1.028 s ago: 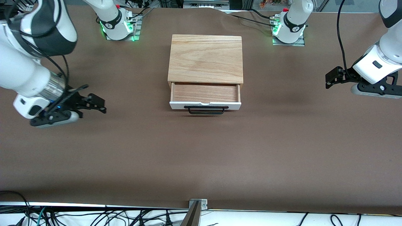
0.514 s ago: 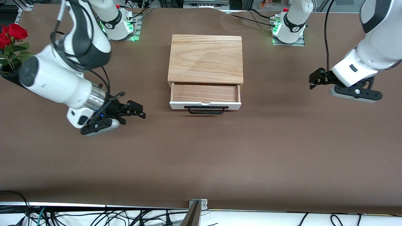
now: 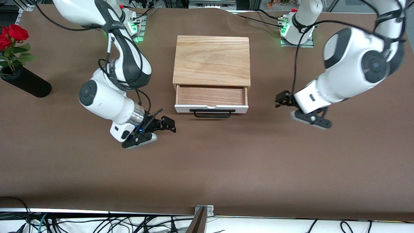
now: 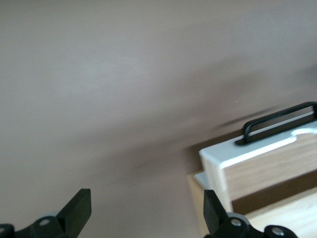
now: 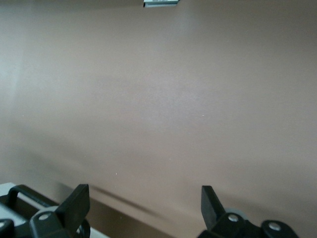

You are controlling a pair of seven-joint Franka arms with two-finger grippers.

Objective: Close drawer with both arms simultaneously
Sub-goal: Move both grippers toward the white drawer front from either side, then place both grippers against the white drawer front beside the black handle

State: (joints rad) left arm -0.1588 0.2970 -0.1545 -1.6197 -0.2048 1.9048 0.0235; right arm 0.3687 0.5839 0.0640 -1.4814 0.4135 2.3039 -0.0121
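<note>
The light-oak box (image 3: 212, 60) sits mid-table with its drawer (image 3: 211, 108) pulled open toward the front camera; the white front panel carries a thin black bar handle (image 3: 212, 113). My right gripper (image 3: 169, 125) is open and empty, high over the table beside the drawer front toward the right arm's end. My left gripper (image 3: 279, 99) is open and empty, beside the drawer toward the left arm's end. The left wrist view shows the open left gripper (image 4: 147, 208), the drawer's white corner (image 4: 247, 151) and the handle (image 4: 282, 119). The right wrist view shows the open right gripper (image 5: 143, 206) and the handle's end (image 5: 20, 193).
A black vase (image 3: 26, 84) with red roses (image 3: 9, 35) lies at the right arm's end of the table. The arm bases (image 3: 123, 26) (image 3: 297, 29) stand along the table's back edge. A metal clamp (image 3: 203, 210) sits at the front edge.
Both arms have swung inward toward the drawer from the table's ends. The right arm's move has uncovered the vase with roses. The drawer has not moved.
</note>
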